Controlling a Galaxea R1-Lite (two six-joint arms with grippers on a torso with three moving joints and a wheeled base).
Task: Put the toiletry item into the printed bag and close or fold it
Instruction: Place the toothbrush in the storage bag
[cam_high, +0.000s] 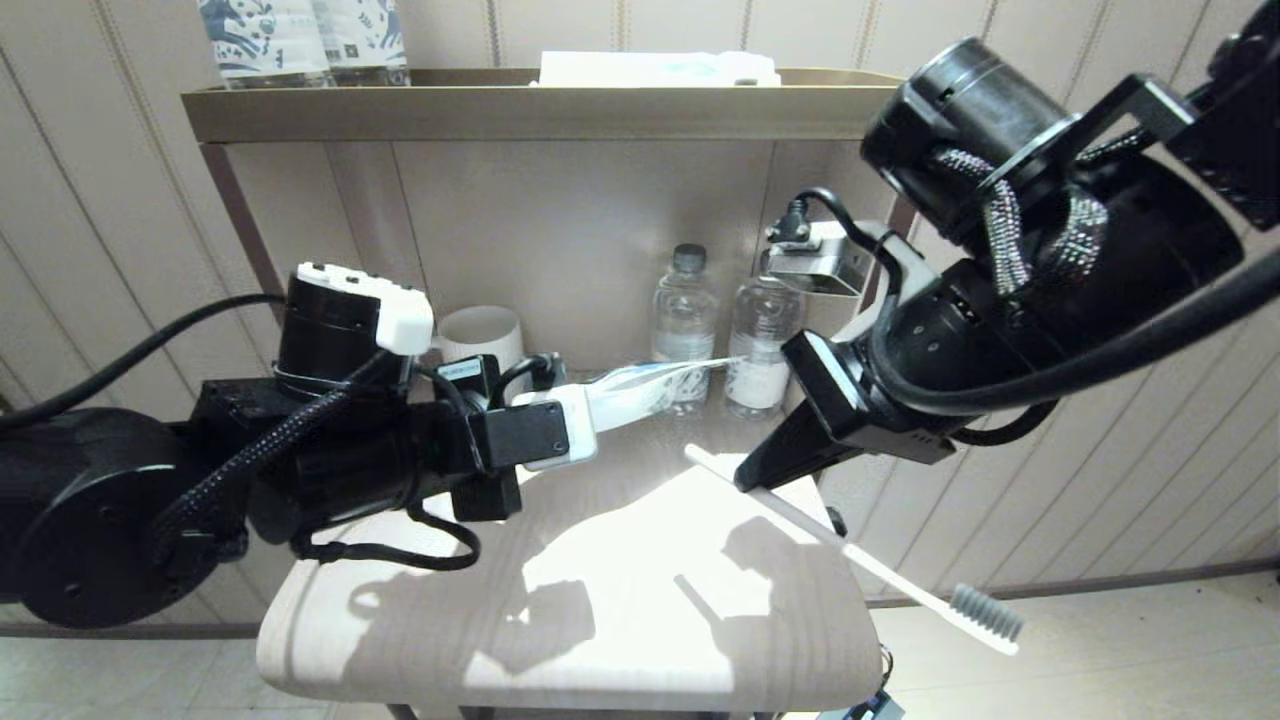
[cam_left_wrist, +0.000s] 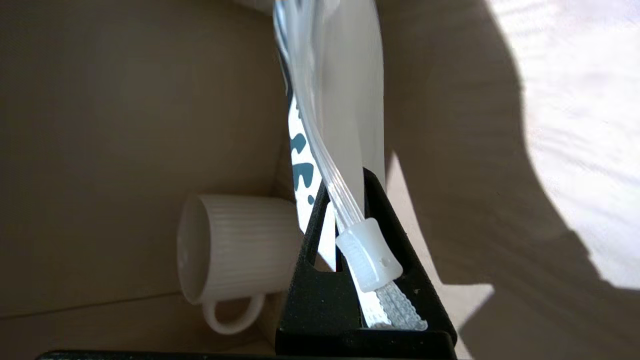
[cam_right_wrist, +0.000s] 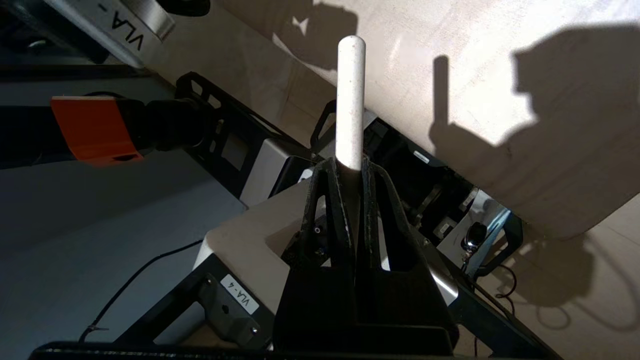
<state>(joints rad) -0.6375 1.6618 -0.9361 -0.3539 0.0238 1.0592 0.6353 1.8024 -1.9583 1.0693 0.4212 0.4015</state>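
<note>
The toiletry item (cam_high: 800, 515) is a thin white stick with a grey bristled head that hangs out past the table's right edge. My right gripper (cam_high: 746, 478) is shut on its handle near the plain end, above the table's right side. In the right wrist view the white handle (cam_right_wrist: 350, 100) sticks out beyond the right gripper (cam_right_wrist: 349, 167). The printed bag (cam_high: 655, 385) is frosted white with teal prints and is held out level above the table's back. My left gripper (cam_high: 585, 420) is shut on its zip end. The left wrist view shows the bag (cam_left_wrist: 350, 100) and its slider pinched in the left gripper (cam_left_wrist: 347, 182).
A white ribbed mug (cam_high: 482, 335) stands behind my left gripper and shows in the left wrist view as the mug (cam_left_wrist: 235, 260). Two clear water bottles (cam_high: 685, 320) stand at the back. The pale wooden table (cam_high: 620, 600) lies below. A shelf (cam_high: 520, 110) overhead carries patterned bottles (cam_high: 300, 40).
</note>
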